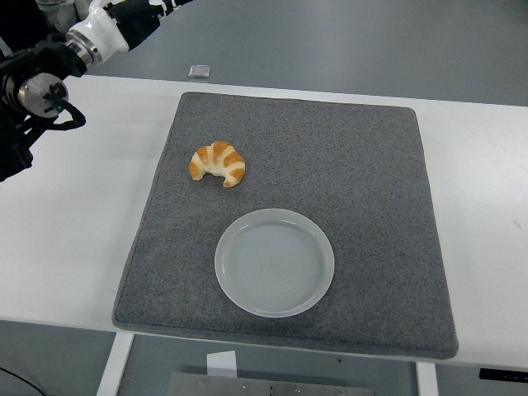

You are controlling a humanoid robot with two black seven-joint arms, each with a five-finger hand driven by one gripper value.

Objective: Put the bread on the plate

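Observation:
A golden croissant lies on the grey mat, in its left half. A round, pale grey plate sits on the mat nearer the front edge, below and to the right of the croissant; nothing is on it. My left hand is at the picture's upper left, up past the mat's far left corner, apart from the croissant. It holds nothing that I can see. The right arm does not show.
The white table extends left and right of the mat. A small grey object lies at the table's far edge, just behind the mat.

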